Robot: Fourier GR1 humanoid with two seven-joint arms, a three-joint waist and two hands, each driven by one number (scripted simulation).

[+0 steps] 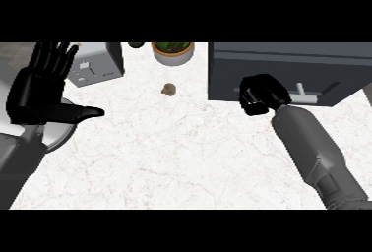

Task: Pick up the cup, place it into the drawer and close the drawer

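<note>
Honestly, cup not visible; my right robot hand [260,95] is clenched against the dark drawer [291,69] front, maybe hiding it, so I can't tell its axis or position. Left robot hand [40,83] rests released, fingers up, at left edge. White marble worktop [181,152]; toaster [96,64], potted plant [173,51], small brown lump [169,89].

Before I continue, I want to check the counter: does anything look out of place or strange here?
One thing: a small brown object lies alone on the white counter, below the potted plant; I cannot tell what it is. No cup is in view. Nothing looks spilled or damaged.
</note>
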